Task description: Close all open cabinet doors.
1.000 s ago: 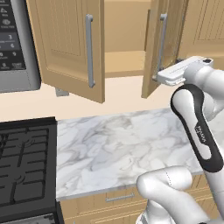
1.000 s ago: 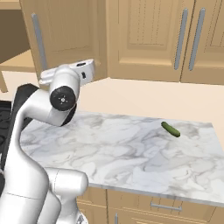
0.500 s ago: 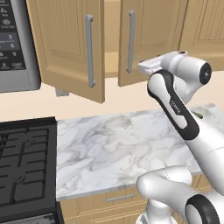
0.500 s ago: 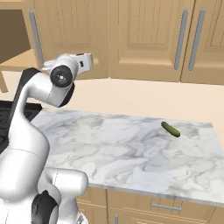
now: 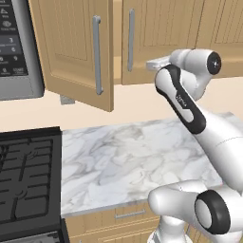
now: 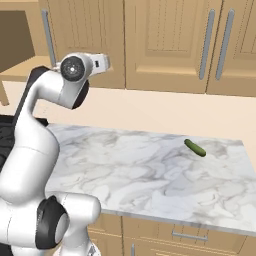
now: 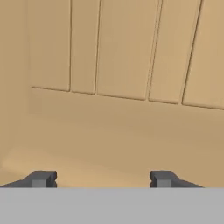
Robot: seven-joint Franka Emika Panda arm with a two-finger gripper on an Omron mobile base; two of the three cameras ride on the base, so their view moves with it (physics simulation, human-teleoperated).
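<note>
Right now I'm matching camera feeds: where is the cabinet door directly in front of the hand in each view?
Left base view: the cabinet door is top centre, right of the swung-out door.
Right base view: top left, behind the hand.
Hand view: its grooved panel spans the top.
Shared landmark: the hand at its lower edge.

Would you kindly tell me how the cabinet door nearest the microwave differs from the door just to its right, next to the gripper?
In the left base view, the left cabinet door stands swung out from the cabinet front; the right cabinet door lies flush, shut. The left door's bar handle sits near its right edge, the right door's handle near its left edge. The open gripper faces the right door, not the left. Both are light-tan wood with grooved panels and grey vertical handles.
</note>
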